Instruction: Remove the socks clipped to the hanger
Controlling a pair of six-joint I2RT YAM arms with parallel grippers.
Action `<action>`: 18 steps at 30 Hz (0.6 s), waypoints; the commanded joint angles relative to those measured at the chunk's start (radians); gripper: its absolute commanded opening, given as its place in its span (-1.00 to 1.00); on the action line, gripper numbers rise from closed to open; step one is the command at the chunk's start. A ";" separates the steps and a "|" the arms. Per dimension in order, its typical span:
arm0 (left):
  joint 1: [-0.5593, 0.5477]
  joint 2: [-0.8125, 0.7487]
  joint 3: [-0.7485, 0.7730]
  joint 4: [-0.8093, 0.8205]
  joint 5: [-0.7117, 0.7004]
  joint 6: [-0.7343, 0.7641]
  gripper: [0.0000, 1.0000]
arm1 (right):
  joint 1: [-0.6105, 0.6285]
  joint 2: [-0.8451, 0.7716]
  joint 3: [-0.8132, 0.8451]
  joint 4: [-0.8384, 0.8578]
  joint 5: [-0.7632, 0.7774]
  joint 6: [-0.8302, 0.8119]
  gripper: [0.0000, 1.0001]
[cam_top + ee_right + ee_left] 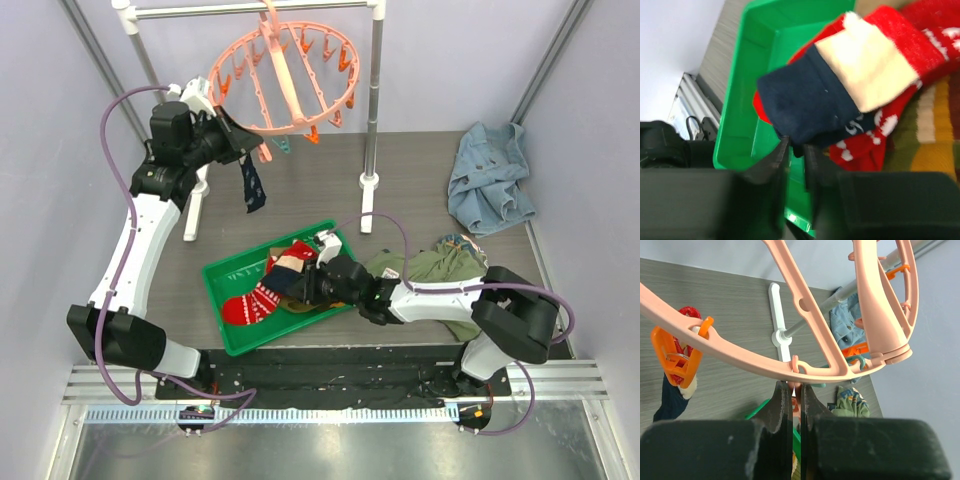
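Where the left fingers (789,397) sit just under the rim of the hanger (740,357), we see them pressed almost together, pinching a pink peg (795,390) that dangles from it. Left of them in the wrist view, 1 hanging sock (672,397), navy with a cream band, is clipped in an orange peg (677,360) above the tabletop (730,300). We find the right fingers (786,152) low over the green tray (745,100), slightly open and just at the near edge of a navy sock (800,100). Beyond their tips its cream end lies on red socks (900,45), with an olive striped sock (932,125) off to the right.
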 commanded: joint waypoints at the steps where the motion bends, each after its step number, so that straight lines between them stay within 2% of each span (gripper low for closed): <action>1: 0.004 -0.019 0.049 0.004 0.070 0.007 -1.00 | 0.014 -0.073 0.069 -0.084 0.098 0.044 -0.33; 2: 0.004 -0.018 0.052 0.001 0.073 0.011 -0.99 | 0.016 -0.120 0.079 -0.147 0.121 0.033 -0.21; 5: 0.004 -0.010 0.068 -0.009 0.090 0.021 -0.99 | 0.019 -0.198 0.119 -0.230 0.179 0.001 0.01; 10: 0.004 -0.003 0.083 0.000 0.121 0.005 -1.00 | 0.019 -0.249 0.136 -0.197 0.277 -0.102 0.22; 13: 0.006 0.001 0.075 0.020 0.138 -0.016 -0.99 | 0.019 -0.219 0.120 -0.025 0.363 -0.197 0.29; 14: 0.004 0.001 0.072 0.023 0.139 -0.019 -0.99 | 0.020 -0.202 0.119 0.091 0.376 -0.269 0.35; 18: 0.004 -0.007 0.045 0.058 0.149 -0.050 -0.99 | 0.019 -0.081 0.193 0.322 0.455 -0.501 0.44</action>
